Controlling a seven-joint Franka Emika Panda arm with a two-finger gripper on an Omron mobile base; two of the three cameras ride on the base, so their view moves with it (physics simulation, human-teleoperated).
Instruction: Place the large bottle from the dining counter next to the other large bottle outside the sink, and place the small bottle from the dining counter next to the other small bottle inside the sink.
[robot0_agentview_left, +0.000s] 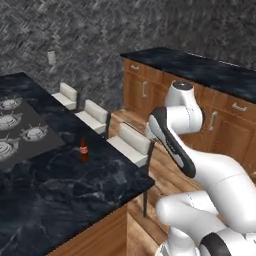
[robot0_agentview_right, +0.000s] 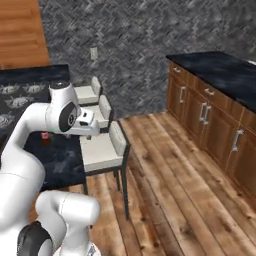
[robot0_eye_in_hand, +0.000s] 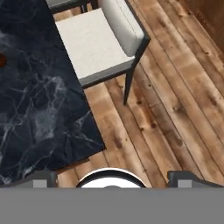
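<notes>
One dark bottle with a red label (robot0_agentview_left: 84, 149) stands upright near the right edge of the black marble dining counter (robot0_agentview_left: 60, 190). Whether it is the large bottle or the small bottle I cannot tell. It peeks out behind my arm as a red patch (robot0_agentview_right: 45, 136) and sits at the left edge of the hand view (robot0_eye_in_hand: 1, 60). My gripper (robot0_eye_in_hand: 113, 179) hangs open and empty above the counter's corner (robot0_eye_in_hand: 39, 118) and the floor, well away from the bottle. The sink is out of view.
Three white-cushioned stools (robot0_agentview_left: 131, 142) line the counter's right side, the nearest one just ahead of the hand (robot0_eye_in_hand: 94, 41). A cooktop (robot0_agentview_left: 20, 130) occupies the counter's left part. Wooden cabinets with a dark top (robot0_agentview_right: 215, 120) run along the far right, across the plank floor.
</notes>
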